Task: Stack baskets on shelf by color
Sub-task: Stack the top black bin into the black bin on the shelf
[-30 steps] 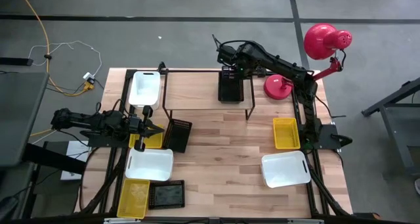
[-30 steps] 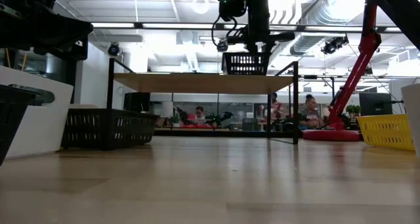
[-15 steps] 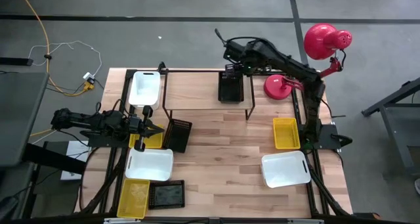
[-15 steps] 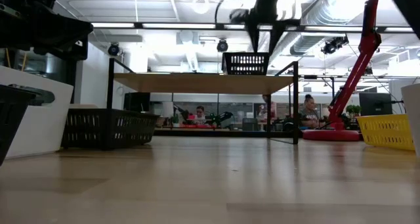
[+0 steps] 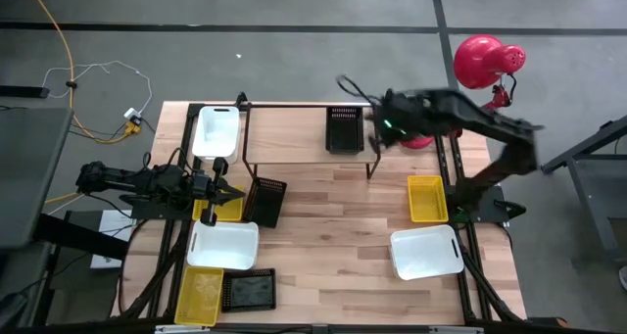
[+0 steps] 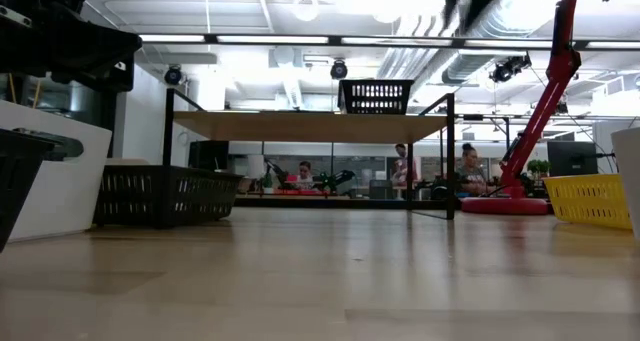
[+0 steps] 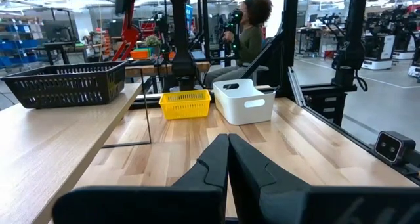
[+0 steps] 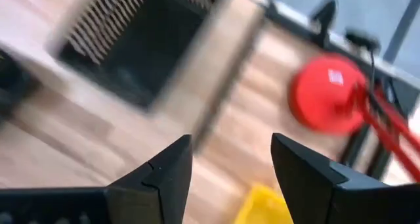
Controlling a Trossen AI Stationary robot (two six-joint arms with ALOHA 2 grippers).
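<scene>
We find the right gripper (image 5: 376, 136) raised above the shelf's right end, its fingers (image 8: 161, 178) spread apart with nothing between them. Just to its left in the high view, a black basket (image 5: 344, 128) sits on the shelf (image 5: 294, 128), on the right part of the plank, apart from the gripper; from table height we see it standing level on the shelf top (image 6: 376, 96). Beyond the gripper lie the red lamp base (image 8: 326, 94) and a yellow basket (image 5: 426, 198), with a white basket (image 5: 425, 252) nearer the front edge.

On the table's left side the left gripper (image 5: 227, 195) is held still in the air with its fingers (image 7: 213, 161) pressed together, holding nothing. Around it we see a white basket (image 5: 216, 132) beside the shelf, another black basket (image 5: 265, 201), a white one (image 5: 223, 244), and a yellow (image 5: 199, 295) and black (image 5: 249, 292) pair at the front.
</scene>
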